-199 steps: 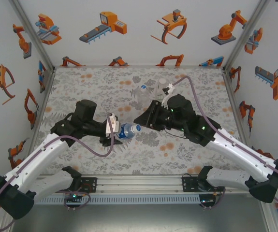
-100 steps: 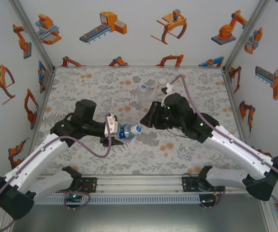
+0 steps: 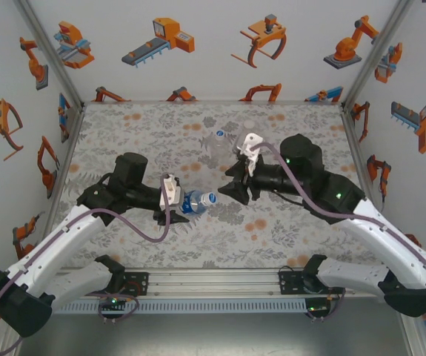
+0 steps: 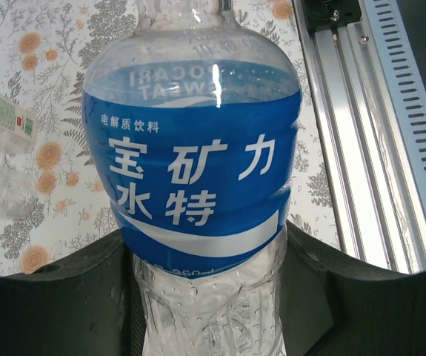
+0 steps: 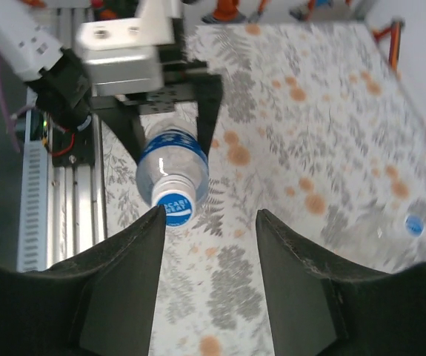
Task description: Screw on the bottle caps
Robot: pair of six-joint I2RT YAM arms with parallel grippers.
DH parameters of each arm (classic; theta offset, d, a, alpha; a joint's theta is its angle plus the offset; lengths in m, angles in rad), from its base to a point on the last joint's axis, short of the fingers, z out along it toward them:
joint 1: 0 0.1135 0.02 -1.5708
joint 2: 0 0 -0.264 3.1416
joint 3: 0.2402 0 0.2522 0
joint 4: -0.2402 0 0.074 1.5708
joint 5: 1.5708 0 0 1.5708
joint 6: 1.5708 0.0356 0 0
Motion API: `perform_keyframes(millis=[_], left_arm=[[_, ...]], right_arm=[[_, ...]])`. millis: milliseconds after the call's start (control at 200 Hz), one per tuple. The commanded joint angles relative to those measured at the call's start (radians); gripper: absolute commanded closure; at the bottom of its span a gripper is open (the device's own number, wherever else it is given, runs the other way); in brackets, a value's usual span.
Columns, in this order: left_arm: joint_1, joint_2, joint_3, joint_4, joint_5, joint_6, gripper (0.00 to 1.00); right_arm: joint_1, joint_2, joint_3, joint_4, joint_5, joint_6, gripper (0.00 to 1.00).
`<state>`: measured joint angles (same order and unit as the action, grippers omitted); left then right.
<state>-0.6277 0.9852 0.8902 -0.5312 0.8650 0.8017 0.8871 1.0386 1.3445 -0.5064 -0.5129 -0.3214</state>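
With your left gripper (image 3: 178, 201) clamped on the blue-label bottle (image 4: 198, 178), centre the empty, part-open right gripper (image 5: 211, 216) squarely around its cap (image 5: 174, 210) before closing and twisting.

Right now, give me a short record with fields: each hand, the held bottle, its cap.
left hand: shut on the blue-label bottle, held on its side
right hand: open, empty, facing the cap, not gripping it
cap: blue, on the bottle's neck
another bottle: farther back on the table
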Motion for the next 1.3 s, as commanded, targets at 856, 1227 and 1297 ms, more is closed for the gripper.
perform_keyframes(millis=[856,1227,1297], left_arm=[[-0.003,-0.004,0.022,-0.013,0.054,0.037,1.00],[-0.003,-0.007,0.024,-0.013,0.049,0.036,1.00],[-0.003,-0.007,0.026,-0.013,0.043,0.034,1.00]], right_arm=[[0.050,0.116,-0.023,-0.069,-0.149,-0.292,0.59],[0.054,0.099,-0.083,0.068,0.024,0.095,0.85],[0.054,0.094,-0.110,0.136,0.131,0.340,0.91]])
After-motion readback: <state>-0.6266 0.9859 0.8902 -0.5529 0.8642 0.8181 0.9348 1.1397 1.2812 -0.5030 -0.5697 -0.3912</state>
